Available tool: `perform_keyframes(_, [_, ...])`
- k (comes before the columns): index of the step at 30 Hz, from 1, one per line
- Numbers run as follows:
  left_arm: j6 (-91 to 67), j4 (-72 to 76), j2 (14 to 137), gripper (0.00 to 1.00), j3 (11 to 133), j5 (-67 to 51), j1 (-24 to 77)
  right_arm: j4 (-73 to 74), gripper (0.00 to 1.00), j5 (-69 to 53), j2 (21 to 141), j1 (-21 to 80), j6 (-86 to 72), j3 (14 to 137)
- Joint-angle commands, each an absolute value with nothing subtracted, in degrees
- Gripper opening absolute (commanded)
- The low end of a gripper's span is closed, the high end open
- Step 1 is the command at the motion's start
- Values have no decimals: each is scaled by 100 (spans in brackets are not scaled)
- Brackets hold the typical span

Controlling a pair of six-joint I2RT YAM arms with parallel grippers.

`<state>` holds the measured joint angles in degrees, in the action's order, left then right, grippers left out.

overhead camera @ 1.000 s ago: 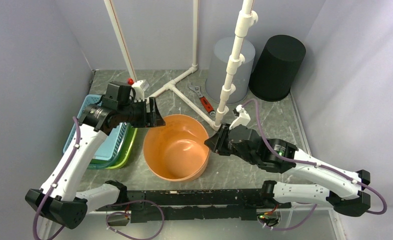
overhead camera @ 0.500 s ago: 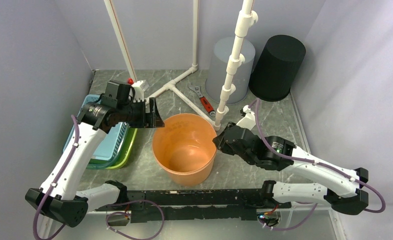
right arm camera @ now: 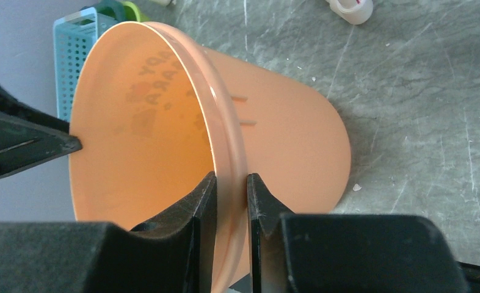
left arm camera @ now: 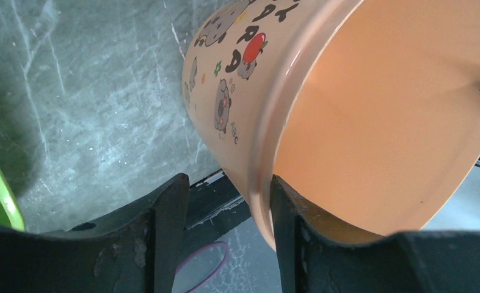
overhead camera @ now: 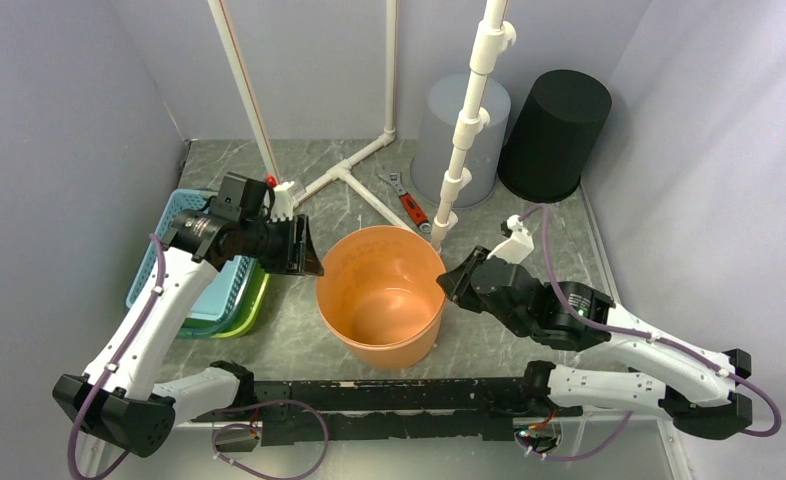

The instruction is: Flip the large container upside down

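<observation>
The large container is an orange bucket (overhead camera: 379, 300) with cartoon prints on its side (left arm camera: 222, 107). It stands mouth up in the middle of the table, slightly tilted. My right gripper (overhead camera: 449, 283) is shut on its right rim, one finger inside and one outside (right arm camera: 230, 186). My left gripper (overhead camera: 307, 262) is open at the left rim. Its jaws straddle the rim (left arm camera: 225, 189): the inner finger touches the inside wall and the outer finger stands clear of the outside wall.
A blue basket (overhead camera: 184, 262) nested in a green one lies at the left, under my left arm. Behind are a white pipe frame (overhead camera: 459, 160), a red-handled wrench (overhead camera: 409, 207), a grey bin (overhead camera: 439, 135) and a black bin (overhead camera: 557, 135).
The bucket has shifted to the right and come more upright, carried by my right gripper. My left gripper has dropped down over the bucket's left rim.
</observation>
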<state>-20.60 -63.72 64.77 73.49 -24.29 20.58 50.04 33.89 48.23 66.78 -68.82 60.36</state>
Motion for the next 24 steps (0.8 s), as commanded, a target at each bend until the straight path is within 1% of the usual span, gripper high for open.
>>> perform_keyframes(1, [-2152,-5988,6394,61,7437,-2678,2072,4657,0,3476,4672,6671,-6699,6477])
perform_keyframes(3, [-2246,-5863,6394,70,7499,-2731,2074,4831,0,3456,4808,6671,-6426,6739])
perform_keyframes(5, [-2325,-5735,6387,76,7572,-2827,2074,5172,0,3544,5008,6672,-6388,7086])
perform_keyframes(7, [-2420,-5584,6347,85,7616,-2919,2073,5435,0,3623,5198,6671,-6320,7345])
perform_keyframes(10, [-2538,-5413,6265,93,7687,-2914,2073,5883,0,3758,5443,6671,-6278,7797])
perform_keyframes(15, [-2586,-5464,6023,94,7742,-2262,2074,6307,0,3905,5591,6677,-6078,8306])
perform_keyframes(19, [-2615,-5631,5861,94,7794,-1677,2074,6941,0,4121,5731,6678,-6063,8776])
perform_keyframes(24, [-2628,-5704,5824,94,7807,-1439,2073,7757,0,4334,5990,6675,-6068,9393])
